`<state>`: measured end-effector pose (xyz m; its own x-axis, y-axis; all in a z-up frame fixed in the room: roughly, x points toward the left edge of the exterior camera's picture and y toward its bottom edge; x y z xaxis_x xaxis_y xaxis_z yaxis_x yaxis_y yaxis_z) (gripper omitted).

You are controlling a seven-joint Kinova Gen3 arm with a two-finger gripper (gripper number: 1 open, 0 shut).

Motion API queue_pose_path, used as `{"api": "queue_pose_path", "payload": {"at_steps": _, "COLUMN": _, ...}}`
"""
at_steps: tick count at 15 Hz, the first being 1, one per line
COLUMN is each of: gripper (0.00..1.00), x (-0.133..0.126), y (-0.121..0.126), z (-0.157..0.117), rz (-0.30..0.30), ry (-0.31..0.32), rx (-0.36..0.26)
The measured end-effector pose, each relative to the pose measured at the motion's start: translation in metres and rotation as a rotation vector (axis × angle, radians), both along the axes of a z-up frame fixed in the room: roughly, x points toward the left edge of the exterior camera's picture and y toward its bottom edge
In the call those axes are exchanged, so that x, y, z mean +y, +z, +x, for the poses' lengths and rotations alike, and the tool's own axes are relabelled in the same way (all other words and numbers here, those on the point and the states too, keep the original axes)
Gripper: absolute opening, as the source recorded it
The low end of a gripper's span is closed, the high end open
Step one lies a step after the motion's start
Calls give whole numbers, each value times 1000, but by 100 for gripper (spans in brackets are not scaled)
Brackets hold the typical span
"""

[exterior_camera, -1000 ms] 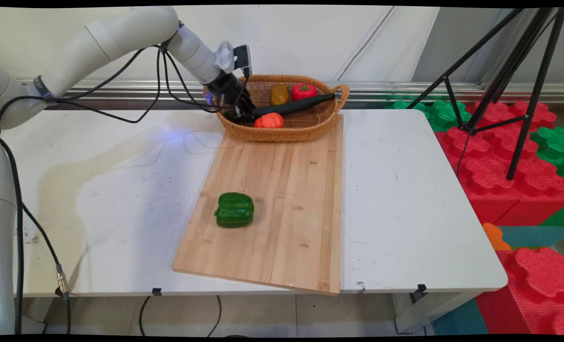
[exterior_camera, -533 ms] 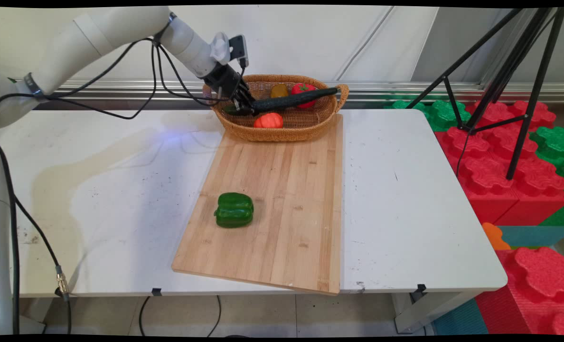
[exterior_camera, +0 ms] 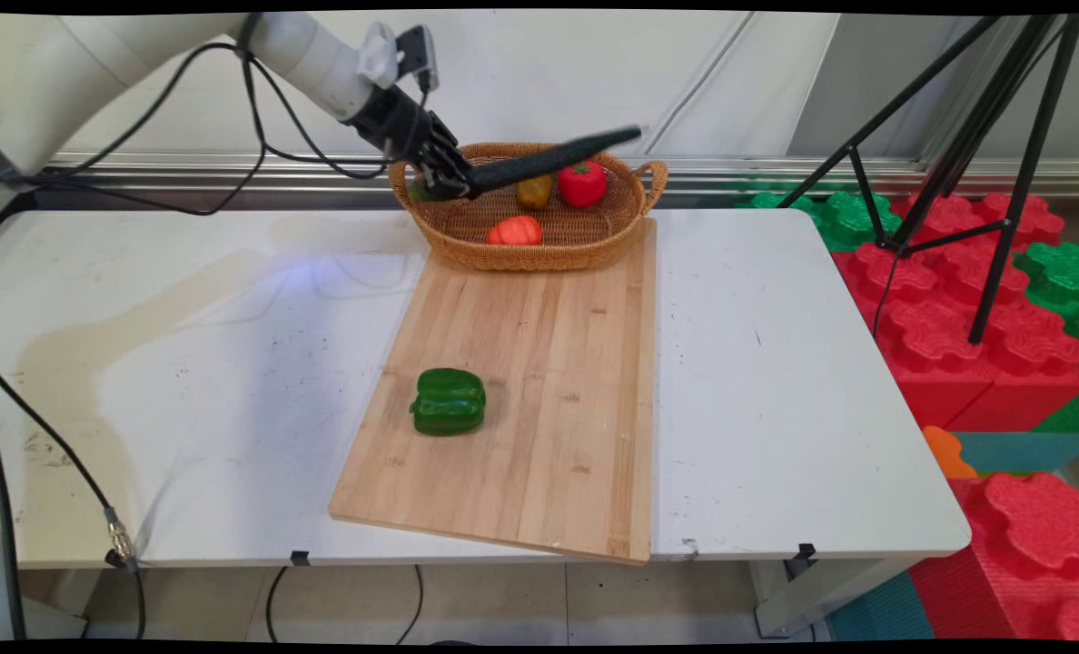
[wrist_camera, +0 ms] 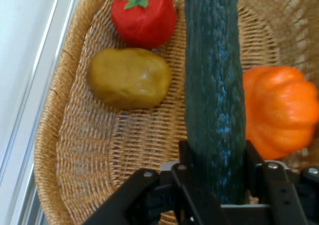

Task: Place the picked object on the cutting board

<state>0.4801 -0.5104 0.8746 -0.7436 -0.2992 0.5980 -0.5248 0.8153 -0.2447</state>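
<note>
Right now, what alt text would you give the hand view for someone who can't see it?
The black gripper clamps a long dark green cucumber above a wicker basket. In the basket lie a red tomato, a brownish potato and an orange pumpkin.

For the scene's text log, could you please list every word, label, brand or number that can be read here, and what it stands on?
No readable text in either view.
Cucumber in the claw: no label.
Wicker basket, tomato, potato, orange pumpkin: unmarked.
Green pepper and cutting board: no print.
</note>
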Motion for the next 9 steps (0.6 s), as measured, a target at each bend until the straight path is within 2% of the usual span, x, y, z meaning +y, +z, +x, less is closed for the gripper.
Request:
{"api": "queue_pose_path", "payload": {"at_steps": 5, "gripper": 0, "x": 34, "y": 30, "z": 13, "rz": 3, "ry": -16, "rx": 70}}
{"api": "queue_pose_path", "payload": {"at_steps": 9, "gripper": 0, "x": 67, "y": 48, "z": 18, "rz": 39, "ry": -52, "rx": 131}}
